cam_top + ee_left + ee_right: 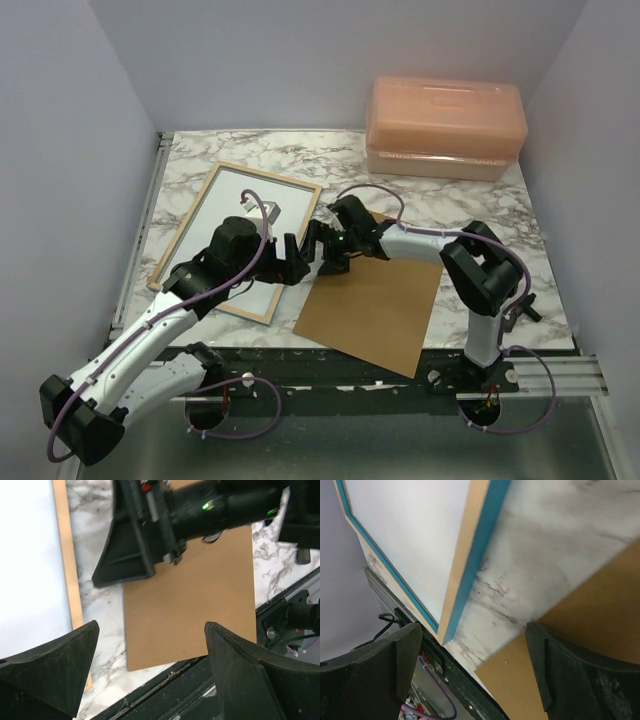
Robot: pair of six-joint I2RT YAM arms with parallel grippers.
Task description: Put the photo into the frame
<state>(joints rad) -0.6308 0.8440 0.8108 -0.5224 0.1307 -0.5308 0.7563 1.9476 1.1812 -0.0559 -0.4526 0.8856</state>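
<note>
The frame [185,222] lies flat at the table's left with its pale wood side up. Its blue edge [481,555] shows in the right wrist view, and its wood rail [70,565] in the left wrist view. A white surface [235,200] fills its opening. I cannot tell whether that is the photo, as no printed picture shows. My left gripper [293,258] [151,625] and right gripper [322,245] [474,626] face each other, close together. They hover above the marble strip between the frame and a brown hardboard sheet [375,310]. Both are open and hold nothing.
The hardboard sheet [200,590] [600,595] lies at the front centre, its near corner jutting past the table's front edge. A peach plastic box [445,125] stands at the back right. The marble table [450,200] ends in a black rail [165,685] at the near side.
</note>
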